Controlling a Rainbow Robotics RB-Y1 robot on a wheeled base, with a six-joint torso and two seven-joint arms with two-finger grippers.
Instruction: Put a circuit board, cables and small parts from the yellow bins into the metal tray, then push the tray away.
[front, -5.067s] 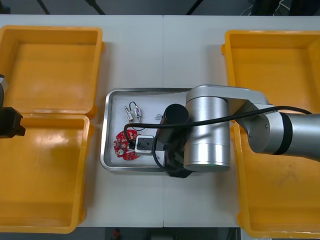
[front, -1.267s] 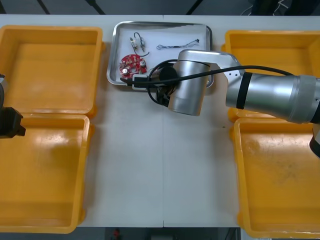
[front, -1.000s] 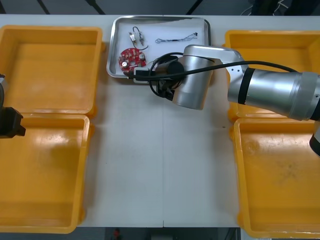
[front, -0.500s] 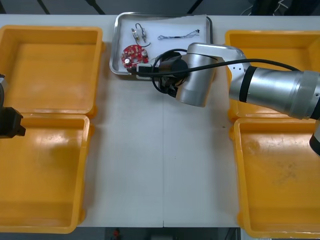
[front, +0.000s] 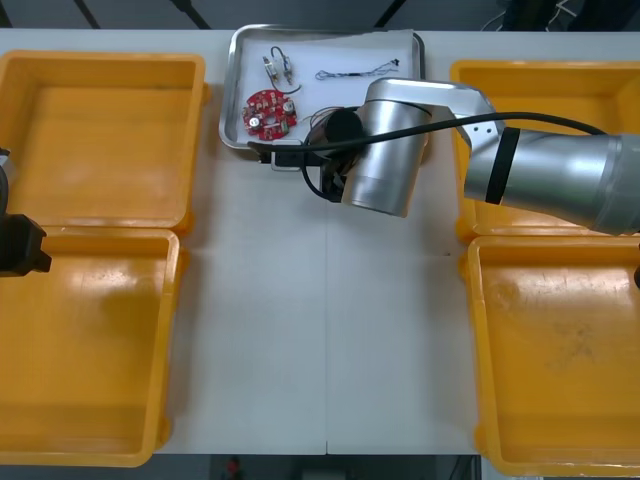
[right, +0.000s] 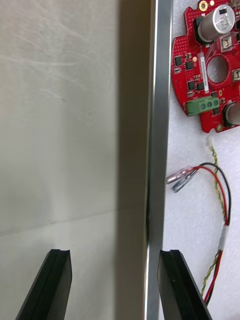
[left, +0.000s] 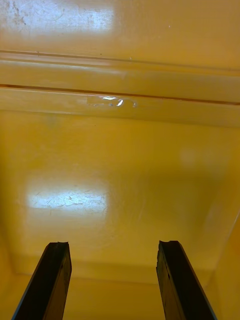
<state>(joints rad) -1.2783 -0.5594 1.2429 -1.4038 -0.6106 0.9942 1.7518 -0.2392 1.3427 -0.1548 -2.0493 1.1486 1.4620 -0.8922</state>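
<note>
Light table (front: 320, 330) carries four empty-looking yellow bins (front: 100, 120), two on either side of the metal tray (front: 228, 100), which sits at the far edge. The right gripper (right: 115, 255) is at the tray's near rim, jaws wide and holding nothing. The left gripper (left: 112, 247), well left of the tray, hangs spread over a bin. Inside the tray lie the circuit board (front: 265, 110), a red and yellow cable (right: 220, 200), a black cable (front: 355, 72) and small metal parts (front: 275, 68). Loading looks done and the push nearly complete.
</note>
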